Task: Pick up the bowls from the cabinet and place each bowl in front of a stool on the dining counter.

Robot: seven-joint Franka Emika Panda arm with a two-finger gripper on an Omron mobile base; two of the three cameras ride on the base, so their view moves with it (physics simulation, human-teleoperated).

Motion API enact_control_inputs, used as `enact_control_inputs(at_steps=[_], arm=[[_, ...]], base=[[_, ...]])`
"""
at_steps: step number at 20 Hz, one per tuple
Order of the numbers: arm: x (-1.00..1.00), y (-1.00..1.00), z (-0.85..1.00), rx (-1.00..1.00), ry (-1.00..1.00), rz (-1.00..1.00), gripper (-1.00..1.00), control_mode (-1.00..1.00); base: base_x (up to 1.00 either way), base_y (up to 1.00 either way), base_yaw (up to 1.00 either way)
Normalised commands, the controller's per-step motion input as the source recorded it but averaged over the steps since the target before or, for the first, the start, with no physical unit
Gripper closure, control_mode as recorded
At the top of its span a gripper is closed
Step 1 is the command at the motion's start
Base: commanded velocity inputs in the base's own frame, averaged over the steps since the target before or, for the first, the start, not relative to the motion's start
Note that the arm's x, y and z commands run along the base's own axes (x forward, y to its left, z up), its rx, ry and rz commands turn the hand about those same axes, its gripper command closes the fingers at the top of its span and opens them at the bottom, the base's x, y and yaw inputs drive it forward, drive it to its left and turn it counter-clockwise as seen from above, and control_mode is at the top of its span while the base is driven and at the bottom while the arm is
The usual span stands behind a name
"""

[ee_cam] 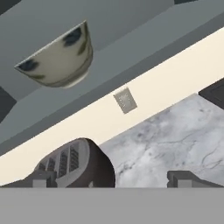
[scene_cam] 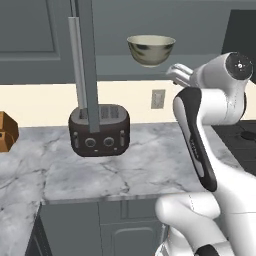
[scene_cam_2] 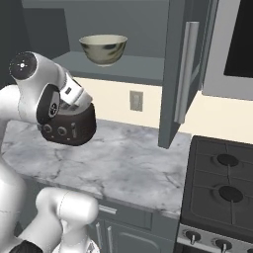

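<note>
The cream bowl [scene_cam: 151, 49] with olive-grey mottling is standing upright on the plain grey shelf [scene_cam: 200, 64] of the dark slate-grey cabinet [scene_cam_2: 123, 20]. It is deep and round, glossy, and its opening is facing up. The cabinet door [scene_cam_2: 174, 74] is standing open beside it.

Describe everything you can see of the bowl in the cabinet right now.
The bowl is deep and round, glossy cream with olive-grey mottling, and looks ceramic. It stands upright on the plain grey shelf of the open cabinet, above the toaster. Its inside looks empty. Nothing but the shelf touches it.
</note>
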Motion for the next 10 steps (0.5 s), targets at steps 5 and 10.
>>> enact_control_inputs(at_steps=[5,10], arm=[[0.01,0.0,0.45,0.01,0.0,0.01,-1.0,-1.0],[0.18,0.0,0.27,0.0,0.0,0.0,-1.0,-1.0]], base=[[0.0,0.0,0.0],[0.0,0.0,0.0]])
